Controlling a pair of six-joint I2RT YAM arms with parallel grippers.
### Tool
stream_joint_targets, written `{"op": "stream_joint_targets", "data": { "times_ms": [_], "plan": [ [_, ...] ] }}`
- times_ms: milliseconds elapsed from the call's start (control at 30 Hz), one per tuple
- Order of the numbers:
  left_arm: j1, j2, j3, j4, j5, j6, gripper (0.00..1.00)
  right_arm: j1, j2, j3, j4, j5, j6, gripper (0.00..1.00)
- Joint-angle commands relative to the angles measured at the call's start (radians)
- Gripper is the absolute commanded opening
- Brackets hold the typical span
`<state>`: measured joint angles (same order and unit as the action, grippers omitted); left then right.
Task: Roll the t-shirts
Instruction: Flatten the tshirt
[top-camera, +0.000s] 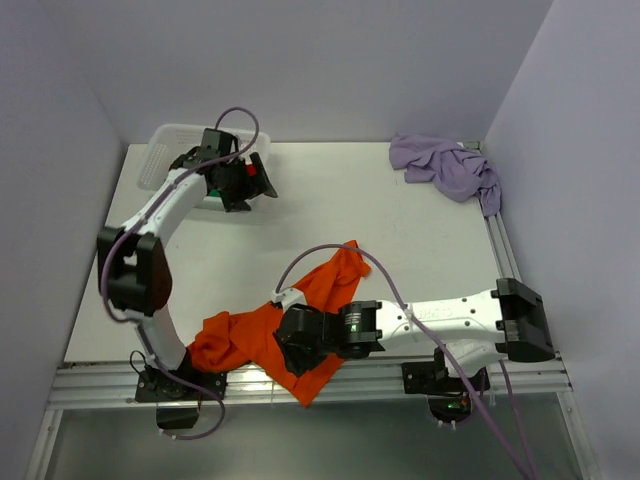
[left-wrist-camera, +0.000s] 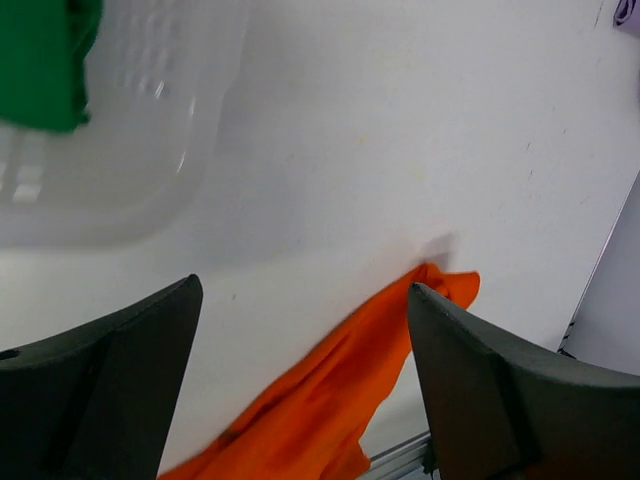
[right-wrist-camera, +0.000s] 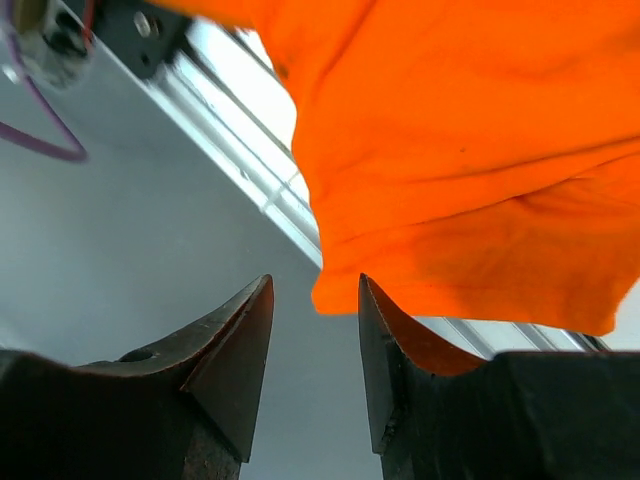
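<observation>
The orange t-shirt (top-camera: 245, 335) lies crumpled along the table's front edge, with one end reaching toward the middle and a flap hanging over the front rail. My right gripper (top-camera: 290, 345) sits over it. In the right wrist view its jaws (right-wrist-camera: 315, 285) stand apart, with a corner of the orange t-shirt (right-wrist-camera: 470, 150) hanging at the tips, not pinched. My left gripper (top-camera: 245, 183) hovers wide open and empty (left-wrist-camera: 300, 290) beside the basket. The green t-shirt (left-wrist-camera: 40, 60) lies in the basket. The lilac t-shirt (top-camera: 445, 165) is bunched at the far right corner. A small red patch shows by the left gripper.
The white mesh basket (top-camera: 165, 140) stands at the far left corner and shows in the left wrist view (left-wrist-camera: 150, 150). Aluminium rails (top-camera: 420, 385) run along the front and right table edges. Walls close in the left, back and right.
</observation>
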<state>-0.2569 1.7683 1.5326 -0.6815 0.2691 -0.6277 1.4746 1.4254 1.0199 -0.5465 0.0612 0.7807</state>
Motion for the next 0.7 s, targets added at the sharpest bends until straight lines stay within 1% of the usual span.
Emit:
{"op": "stream_joint_targets", "data": {
  "times_ms": [0,67,133,167,233,267,333,367,433,467,500,567,600,667],
  "plan": [
    [-0.022,0.130,0.185,0.043,0.087,0.048,0.89,-0.019,-0.048,-0.003,-0.007,0.075,0.037,0.47],
    [-0.030,0.225,0.237,0.027,0.113,0.026,0.88,-0.028,-0.059,-0.001,-0.027,0.089,0.051,0.47],
    [-0.031,0.281,0.297,0.008,0.094,0.002,0.88,-0.039,-0.074,0.002,-0.067,0.136,0.077,0.46],
    [-0.031,0.330,0.311,0.005,0.070,-0.004,0.86,-0.043,-0.082,0.000,-0.079,0.153,0.086,0.46],
    [-0.030,0.365,0.350,0.014,0.023,-0.016,0.86,-0.075,-0.118,-0.007,-0.130,0.207,0.129,0.45],
    [-0.024,0.393,0.357,0.023,-0.017,-0.023,0.86,-0.098,-0.134,-0.029,-0.139,0.209,0.141,0.40],
    [-0.005,0.421,0.376,0.045,-0.039,-0.046,0.86,-0.170,-0.169,-0.058,-0.167,0.157,0.167,0.36],
    [0.027,0.451,0.383,0.049,-0.031,-0.053,0.86,-0.265,-0.180,-0.076,-0.173,0.151,0.163,0.36],
    [0.065,0.491,0.437,0.039,-0.028,-0.063,0.86,-0.331,-0.203,-0.083,-0.188,0.150,0.143,0.37],
    [0.100,0.523,0.458,0.024,-0.034,-0.058,0.86,-0.399,-0.200,-0.078,-0.200,0.152,0.137,0.39],
    [0.116,0.536,0.503,0.017,-0.044,-0.050,0.86,-0.430,-0.177,-0.073,-0.214,0.154,0.111,0.41],
    [0.154,0.568,0.543,-0.003,-0.042,-0.029,0.87,-0.486,-0.140,-0.049,-0.248,0.167,0.078,0.45],
    [0.166,0.576,0.582,-0.010,-0.035,-0.024,0.87,-0.531,-0.100,-0.041,-0.259,0.179,0.054,0.46],
    [0.191,0.585,0.613,-0.021,0.030,-0.007,0.87,-0.571,-0.060,-0.021,-0.268,0.205,0.029,0.47]
  ]
}}
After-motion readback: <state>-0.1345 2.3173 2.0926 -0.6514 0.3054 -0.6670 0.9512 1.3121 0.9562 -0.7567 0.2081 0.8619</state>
